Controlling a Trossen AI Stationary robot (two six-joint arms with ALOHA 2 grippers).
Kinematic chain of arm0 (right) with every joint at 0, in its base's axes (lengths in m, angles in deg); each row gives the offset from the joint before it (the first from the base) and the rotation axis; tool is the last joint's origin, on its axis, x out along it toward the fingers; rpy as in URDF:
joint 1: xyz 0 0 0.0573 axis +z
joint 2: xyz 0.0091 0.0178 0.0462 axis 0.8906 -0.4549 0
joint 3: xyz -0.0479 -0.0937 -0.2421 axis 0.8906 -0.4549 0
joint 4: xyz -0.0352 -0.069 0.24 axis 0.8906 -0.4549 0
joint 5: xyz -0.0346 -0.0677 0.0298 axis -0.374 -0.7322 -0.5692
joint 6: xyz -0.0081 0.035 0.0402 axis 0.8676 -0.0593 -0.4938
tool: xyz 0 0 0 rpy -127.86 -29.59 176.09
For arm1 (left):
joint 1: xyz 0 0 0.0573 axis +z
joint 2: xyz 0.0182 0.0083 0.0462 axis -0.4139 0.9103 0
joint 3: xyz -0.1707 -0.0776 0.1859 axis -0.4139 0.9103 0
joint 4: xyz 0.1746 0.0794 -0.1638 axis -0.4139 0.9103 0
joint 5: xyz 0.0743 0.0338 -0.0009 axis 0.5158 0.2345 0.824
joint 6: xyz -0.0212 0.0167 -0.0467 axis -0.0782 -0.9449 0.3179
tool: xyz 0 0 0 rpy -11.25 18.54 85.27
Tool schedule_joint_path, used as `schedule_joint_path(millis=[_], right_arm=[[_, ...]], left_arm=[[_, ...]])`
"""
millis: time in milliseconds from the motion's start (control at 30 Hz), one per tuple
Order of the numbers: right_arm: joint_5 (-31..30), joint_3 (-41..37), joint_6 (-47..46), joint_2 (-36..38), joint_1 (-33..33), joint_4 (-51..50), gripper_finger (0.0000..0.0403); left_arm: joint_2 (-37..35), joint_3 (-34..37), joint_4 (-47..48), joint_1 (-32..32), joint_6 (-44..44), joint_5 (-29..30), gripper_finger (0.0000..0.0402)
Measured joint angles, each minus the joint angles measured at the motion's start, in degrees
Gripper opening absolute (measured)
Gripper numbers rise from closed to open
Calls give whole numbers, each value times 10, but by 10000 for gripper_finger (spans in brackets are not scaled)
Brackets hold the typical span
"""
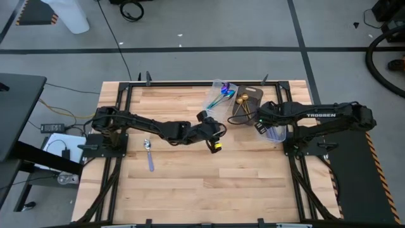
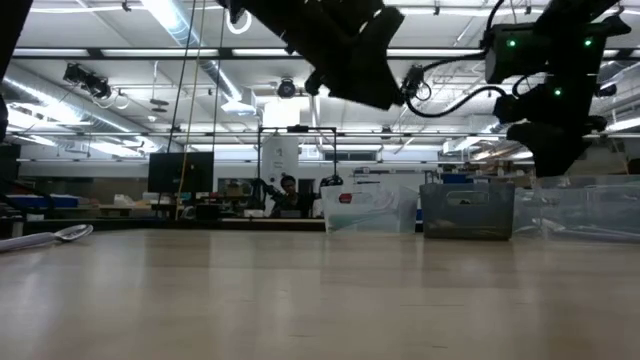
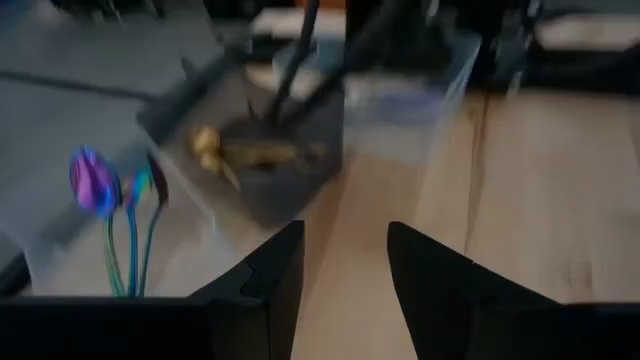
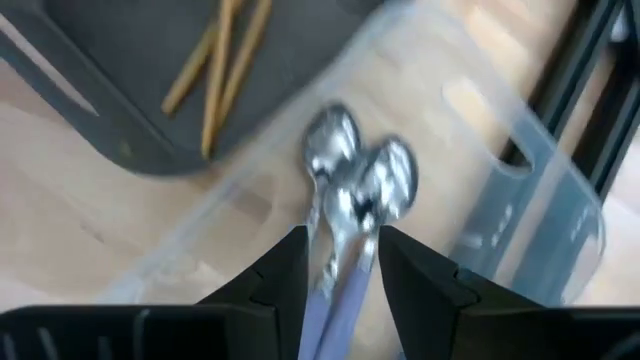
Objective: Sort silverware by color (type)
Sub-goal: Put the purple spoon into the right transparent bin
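Note:
One silver spoon lies flat on the wood near the left arm's base, also showing in the low view as a silver spoon. Iridescent spoons lie in a clear tray. Gold spoons lie in the dark bin. Three silver spoons lie in a second clear tray. My right gripper hovers open right over them, their handles running between its fingers. My left gripper is open and empty above mid-table, facing the trays.
The three containers stand side by side at the table's far right: clear tray, dark bin, clear tray. Black frame rails run along the table's edges. Bare wood fills the near half. A person sits far behind the table.

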Motion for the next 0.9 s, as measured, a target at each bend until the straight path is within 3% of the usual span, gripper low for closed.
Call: schedule_joint_path(millis=[267,433,600,800,900], right_arm=[[-27,1,44,0,28,89,133],[-116,1,43,0,51,124,132],[-154,1,70,0,93,191,132],[-160,1,131,0,162,303,132],[-135,1,179,0,188,361,132]], left_arm=[[0,0,139,-14,92,-6,153],[0,0,225,-35,154,-6,153],[0,0,337,-55,256,-6,153],[0,0,482,-83,421,-4,153],[0,0,554,-101,504,-5,153]])
